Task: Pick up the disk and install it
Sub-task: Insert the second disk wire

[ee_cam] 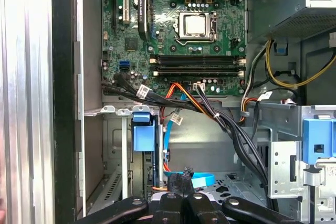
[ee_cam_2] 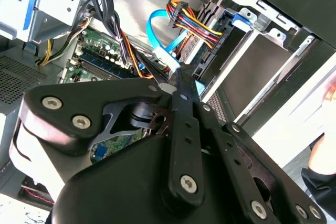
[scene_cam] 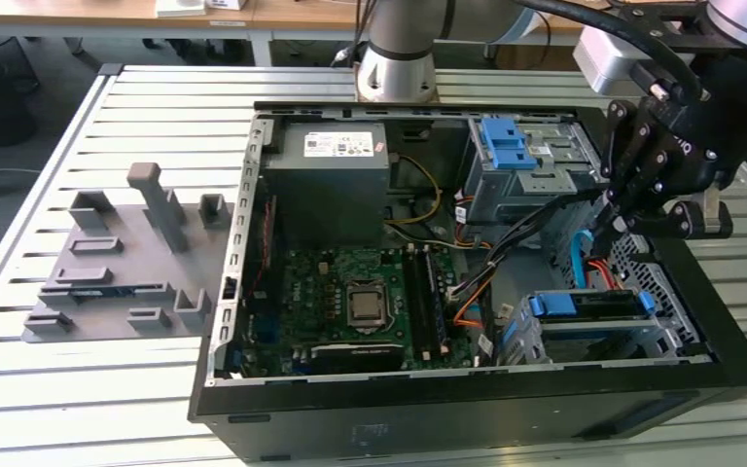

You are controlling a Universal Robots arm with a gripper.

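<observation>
The disk (scene_cam: 594, 305) lies in the drive bay at the front corner of the open computer case (scene_cam: 237, 321), on the exterior view's right, with its blue bracket (ee_cam: 143, 132) facing the case's inside. My gripper (scene_cam: 618, 226) hangs just above and behind that bay, over the bundle of cables. In both wrist views its fingers are drawn together. My gripper (ee_cam: 181, 178) is shut on nothing, above a blue flat cable (ee_cam: 203, 180), and that blue cable (ee_cam_2: 157, 35) loops up beside the coloured power wires (ee_cam_2: 191, 22).
A grey cage with a blue latch (scene_cam: 510, 146) stands at the case's back, on the exterior view's right. A grey box with a white sticker (scene_cam: 335, 156) sits beside it. The motherboard (scene_cam: 347, 302) covers only part of the floor. A grey fixture (scene_cam: 127, 253) rests on the slatted table (scene_cam: 88, 389).
</observation>
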